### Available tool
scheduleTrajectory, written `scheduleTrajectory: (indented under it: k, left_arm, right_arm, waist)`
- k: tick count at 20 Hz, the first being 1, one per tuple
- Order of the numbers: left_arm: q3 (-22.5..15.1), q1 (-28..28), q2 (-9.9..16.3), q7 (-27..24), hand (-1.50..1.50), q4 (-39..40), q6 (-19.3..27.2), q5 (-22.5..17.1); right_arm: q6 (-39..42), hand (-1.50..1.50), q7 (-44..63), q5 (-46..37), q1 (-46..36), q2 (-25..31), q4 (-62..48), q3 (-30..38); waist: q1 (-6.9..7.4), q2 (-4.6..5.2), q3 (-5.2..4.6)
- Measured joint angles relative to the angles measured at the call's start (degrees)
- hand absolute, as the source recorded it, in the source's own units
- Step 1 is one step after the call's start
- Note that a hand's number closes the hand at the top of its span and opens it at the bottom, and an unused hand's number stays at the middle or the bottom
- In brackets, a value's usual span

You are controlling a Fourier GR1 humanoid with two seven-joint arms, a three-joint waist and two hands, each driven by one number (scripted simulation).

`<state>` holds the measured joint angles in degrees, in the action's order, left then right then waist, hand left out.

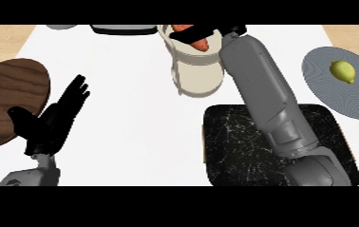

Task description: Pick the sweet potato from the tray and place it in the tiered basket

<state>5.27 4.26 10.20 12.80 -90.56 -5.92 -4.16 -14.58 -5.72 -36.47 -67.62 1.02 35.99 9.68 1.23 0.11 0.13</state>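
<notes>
Right hand (210,33) sits at the far end of the surface (133,102), black fingers curled round the sweet potato (200,44). Orange ends of the sweet potato show on both sides of the fingers, one above, one below. Hand and sweet potato are directly over the upper tier of the cream tiered basket (196,67); whether the sweet potato touches the basket I cannot tell. The basket's lower tier spreads out just below the hand, toward the near edge.

The grey right forearm (263,88) runs back from the hand across the black marbled tray (231,145), which lies well behind the hand, near the lower edge. Nothing of the sweet potato lies on the tray.

To the right of the hand, well apart, a grey plate (322,90) carries a yellow lemon (343,71).

Left hand (52,121) rests at the near left, well apart from the right hand, fingers straight and spread, holding nothing. Beside it, at the left edge, is a dark wooden board (21,90); the thumb overlaps its rim.

Left of the right hand, along the far edge, a dark and white object (123,29) shows only in part; I cannot tell what it is.
</notes>
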Motion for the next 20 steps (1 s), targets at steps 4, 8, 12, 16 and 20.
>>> scheduleTrajectory:
  k: [4, 8, 12, 16, 20]
  left_arm:
    - [-0.08, 0.22, -0.01, 1.02, 0.0, -0.42, -0.09, -0.1]
    - [0.04, 0.28, -0.1, 0.84, 0.0, 0.07, -0.05, 0.04]
    - [0.39, 0.42, 0.13, 0.86, 0.0, 0.07, -0.25, -0.12]
    - [-0.22, -0.27, -0.76, 0.52, 0.0, -0.1, 0.31, 0.54]
    - [0.66, -0.11, -0.07, 0.21, 0.0, 0.42, -0.4, -0.03]
  right_arm:
    - [0.13, -1.5, 0.19, 5.92, -1.2, -0.06, -0.33, 3.52]
    - [1.33, -1.5, -0.23, 12.42, -2.29, 0.39, 0.49, 8.92]
    - [2.61, -1.5, -1.07, 18.09, -2.28, 3.34, 0.55, 14.12]
    - [2.1, -1.5, -1.71, 21.19, -2.05, 7.55, 0.37, 17.57]
    - [3.47, -1.5, -0.77, 23.94, -1.22, 13.5, 0.57, 20.61]
  waist:
    - [-0.03, 0.05, -0.03]
    - [-0.22, 0.13, -0.08]
    - [-0.29, 0.18, -0.1]
    - [-0.34, 0.17, -0.12]
    - [-0.65, 0.1, -0.12]
